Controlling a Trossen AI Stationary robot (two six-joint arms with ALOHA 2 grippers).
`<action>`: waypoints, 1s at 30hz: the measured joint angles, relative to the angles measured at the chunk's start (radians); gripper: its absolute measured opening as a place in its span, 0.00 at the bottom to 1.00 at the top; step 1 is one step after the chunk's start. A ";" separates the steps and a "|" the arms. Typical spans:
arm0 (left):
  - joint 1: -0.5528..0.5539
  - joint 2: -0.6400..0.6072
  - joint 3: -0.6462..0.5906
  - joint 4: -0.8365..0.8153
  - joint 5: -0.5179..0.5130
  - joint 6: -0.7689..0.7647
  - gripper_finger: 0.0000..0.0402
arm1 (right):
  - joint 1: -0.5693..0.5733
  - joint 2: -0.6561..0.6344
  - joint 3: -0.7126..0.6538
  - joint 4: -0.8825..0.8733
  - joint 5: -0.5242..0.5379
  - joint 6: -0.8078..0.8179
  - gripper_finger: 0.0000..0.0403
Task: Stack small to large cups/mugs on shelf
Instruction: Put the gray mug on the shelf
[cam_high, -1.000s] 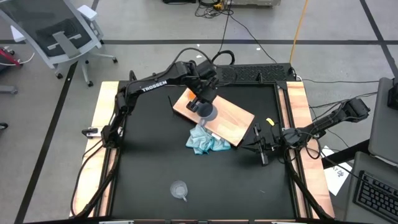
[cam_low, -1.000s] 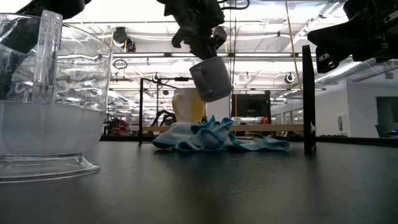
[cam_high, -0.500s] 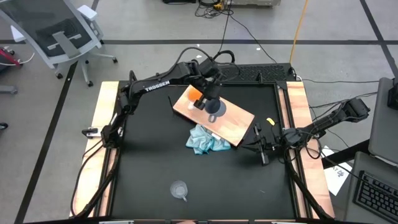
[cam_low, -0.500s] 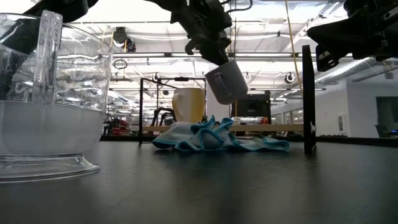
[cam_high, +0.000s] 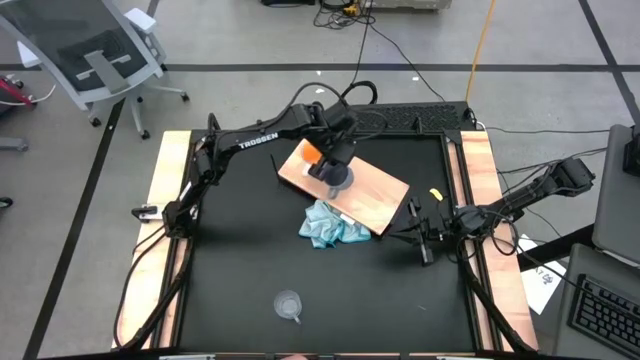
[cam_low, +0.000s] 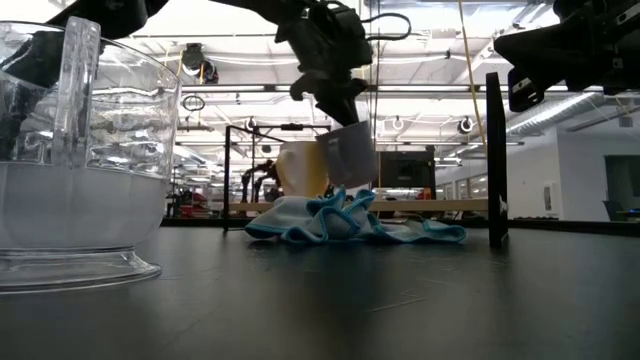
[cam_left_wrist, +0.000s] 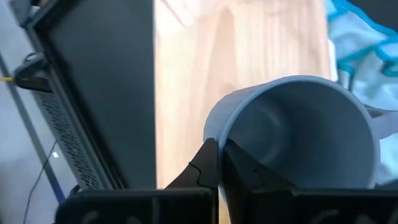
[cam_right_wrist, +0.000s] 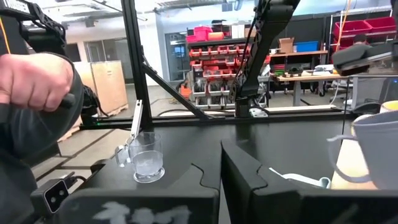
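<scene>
A grey-blue mug (cam_high: 341, 179) hangs low over the light-wood shelf (cam_high: 378, 190), and my left gripper (cam_high: 328, 167) is shut on it. Just beyond it, an orange mug (cam_high: 311, 152) stands on the shelf's far left part. The clear cup (cam_high: 288, 305) stands upright on the black table near the front edge. My right gripper (cam_high: 424, 240) waits shut above the table's right side, touching nothing. In the low view a blue cloth hides the grey-blue mug's (cam_low: 350, 155) bottom. My left gripper pinches the grey-blue mug's rim (cam_left_wrist: 216, 132), one finger inside the mug and one outside. The fingers slant down from the table's far left. The mug hangs below them, nearly upright, over the shelf (cam_left_wrist: 186, 81). I cannot tell whether its bottom touches the board.
A crumpled light blue cloth (cam_high: 333, 226) lies against the shelf's near edge. Wooden rails run along the table's left and right sides. A person's hand (cam_right_wrist: 31, 81) shows at the left edge of the right wrist view. Bare black table lies between the cloth and the clear cup.
My left gripper has sunk toward the shelf with the grey-blue mug, after a short swing toward the table's right and back. The mug, tilted before, now hangs nearly upright and lower, close beside the orange mug.
</scene>
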 joint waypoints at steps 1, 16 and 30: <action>0.000 0.000 0.000 -0.013 0.000 0.007 0.01 | 0.000 0.000 0.000 0.000 0.000 0.000 0.00; 0.014 0.000 0.000 -0.046 -0.006 -0.029 0.01 | 0.000 0.000 0.000 -0.040 0.000 -0.008 0.00; 0.011 0.000 0.000 -0.087 0.053 -0.054 0.01 | 0.000 0.000 0.000 -0.062 0.000 -0.012 0.00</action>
